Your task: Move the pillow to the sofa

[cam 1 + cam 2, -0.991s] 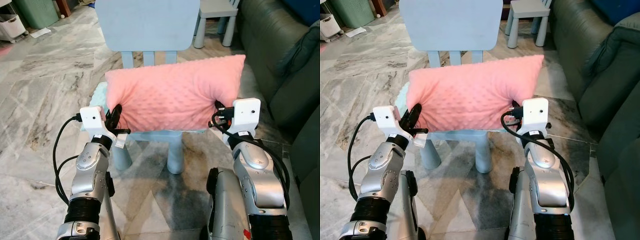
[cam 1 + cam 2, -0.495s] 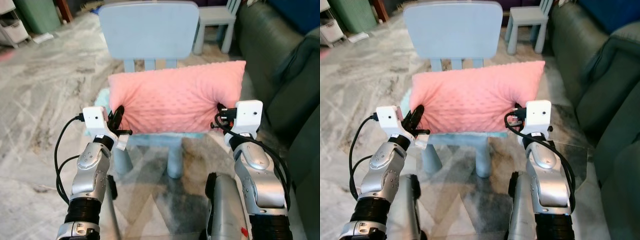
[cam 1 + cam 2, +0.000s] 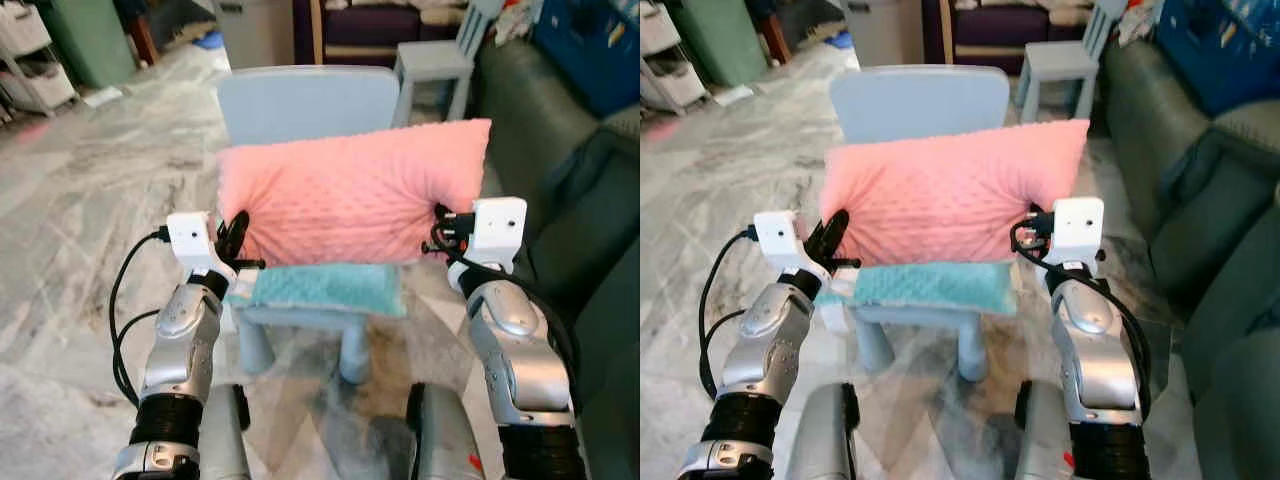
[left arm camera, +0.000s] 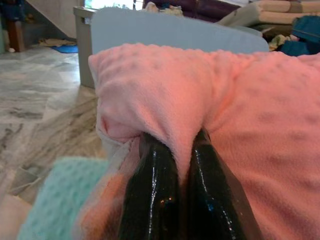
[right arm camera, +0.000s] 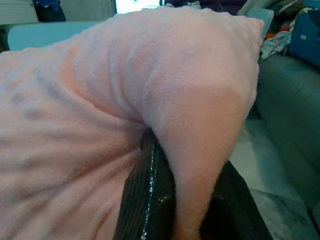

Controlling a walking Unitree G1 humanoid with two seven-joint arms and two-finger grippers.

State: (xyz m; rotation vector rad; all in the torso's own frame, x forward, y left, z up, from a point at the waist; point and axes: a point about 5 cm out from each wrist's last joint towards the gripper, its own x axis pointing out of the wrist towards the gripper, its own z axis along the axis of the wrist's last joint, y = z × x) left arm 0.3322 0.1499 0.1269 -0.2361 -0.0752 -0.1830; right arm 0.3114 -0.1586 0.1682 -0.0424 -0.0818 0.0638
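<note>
Pinching the pink pillow (image 3: 355, 195) at its left end, the left claw (image 3: 232, 238) shares the load with the right claw (image 3: 441, 230) clamped on the other end, keeping it level above the chair (image 3: 300, 100), left of the sofa (image 3: 560, 140).

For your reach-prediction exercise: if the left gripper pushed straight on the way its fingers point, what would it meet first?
The left gripper is already clamped on the pink pillow, so more pillow comes first. Beyond it probably the light blue chair backrest, though depth is unclear.
</note>
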